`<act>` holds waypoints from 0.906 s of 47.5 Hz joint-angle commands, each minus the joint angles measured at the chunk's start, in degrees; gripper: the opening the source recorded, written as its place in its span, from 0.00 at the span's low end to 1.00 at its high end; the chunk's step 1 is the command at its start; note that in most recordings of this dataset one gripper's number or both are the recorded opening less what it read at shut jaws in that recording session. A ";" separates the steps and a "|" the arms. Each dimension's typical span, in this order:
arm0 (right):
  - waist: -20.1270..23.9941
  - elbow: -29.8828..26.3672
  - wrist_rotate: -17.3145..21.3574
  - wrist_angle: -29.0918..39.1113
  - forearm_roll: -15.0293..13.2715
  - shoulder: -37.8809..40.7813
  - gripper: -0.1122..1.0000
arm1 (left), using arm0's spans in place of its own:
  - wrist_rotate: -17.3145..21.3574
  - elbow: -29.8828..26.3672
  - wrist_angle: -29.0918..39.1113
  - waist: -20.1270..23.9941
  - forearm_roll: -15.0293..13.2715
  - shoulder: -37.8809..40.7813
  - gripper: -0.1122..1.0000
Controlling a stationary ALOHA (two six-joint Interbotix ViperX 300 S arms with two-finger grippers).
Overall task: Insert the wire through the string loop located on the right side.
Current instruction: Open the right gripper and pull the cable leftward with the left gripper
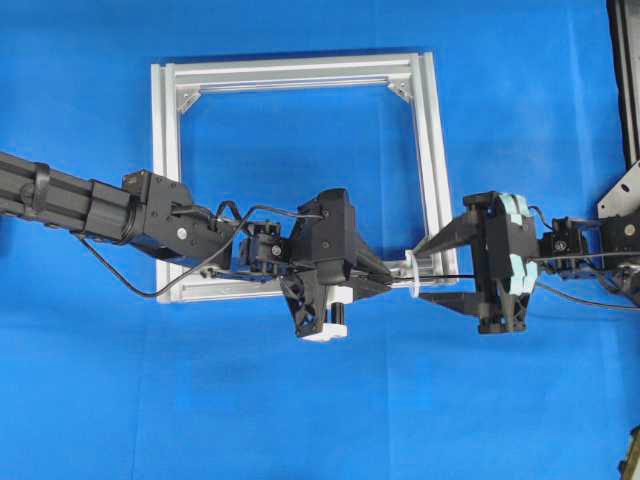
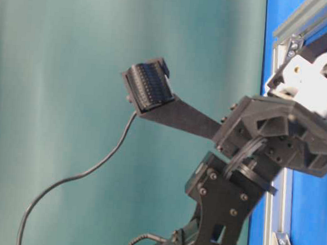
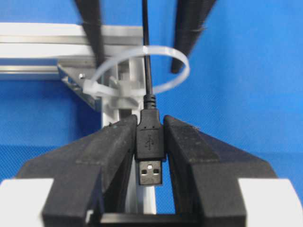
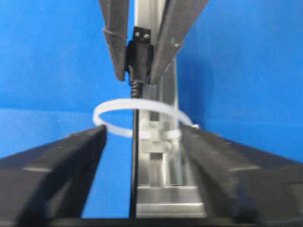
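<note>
A square silver frame lies flat on a blue table, with bare blue surface on every side of it and inside it. Both arms meet at the frame's lower right corner, where the room is tightest.

The left gripper is clenched on the plug of the wire: its two black fingers press the flat sides of the plug, whose metal end points back toward the camera. A USB trident mark is moulded on the plug's black body; no other writing can be read. From the plug the thin black cable runs away through the string loop, a whitish translucent band fixed to the frame's corner, so the wire already passes through the ring. In the overhead view the loop stands at the frame's right rail, between the two grippers, with the wire drawn straight across it.

The right gripper is released, its jaws spread wide on either side of the loop and touching neither the loop nor the wire. Beyond the loop, the right wrist view shows the left gripper's fingers pinching the plug.

In the table-level view a ribbed black wrist-camera housing stands out against a teal backdrop, with a thin cable curving down beneath it.
</note>
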 commanded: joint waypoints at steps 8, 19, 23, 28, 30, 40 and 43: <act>-0.70 -0.44 -0.26 0.44 0.00 -1.14 0.88 | 0.18 -0.26 -0.35 -0.18 0.18 -1.32 0.25; -0.70 -0.44 -0.26 0.79 0.09 -1.14 0.88 | 0.18 -0.26 -0.53 -0.18 0.18 -1.32 0.25; -0.70 -0.44 -0.35 0.88 0.00 -1.14 0.88 | 0.18 -0.26 -0.53 -0.18 0.18 -1.41 0.25; -0.70 -0.44 -0.35 0.88 0.00 -1.14 0.88 | 0.18 0.35 -0.53 -0.18 0.09 -1.85 0.25; -0.70 -0.44 -0.35 0.88 0.00 -1.14 0.88 | 0.26 0.88 -0.53 -0.18 0.18 -2.29 0.25; -0.79 -0.44 -0.26 0.88 -0.09 -1.14 0.88 | 0.00 7.03 -1.32 -0.35 0.09 -7.12 0.25; -0.70 -0.44 -0.35 0.88 -0.09 -1.14 0.88 | 0.09 10.02 -2.46 -0.62 0.18 -9.67 0.25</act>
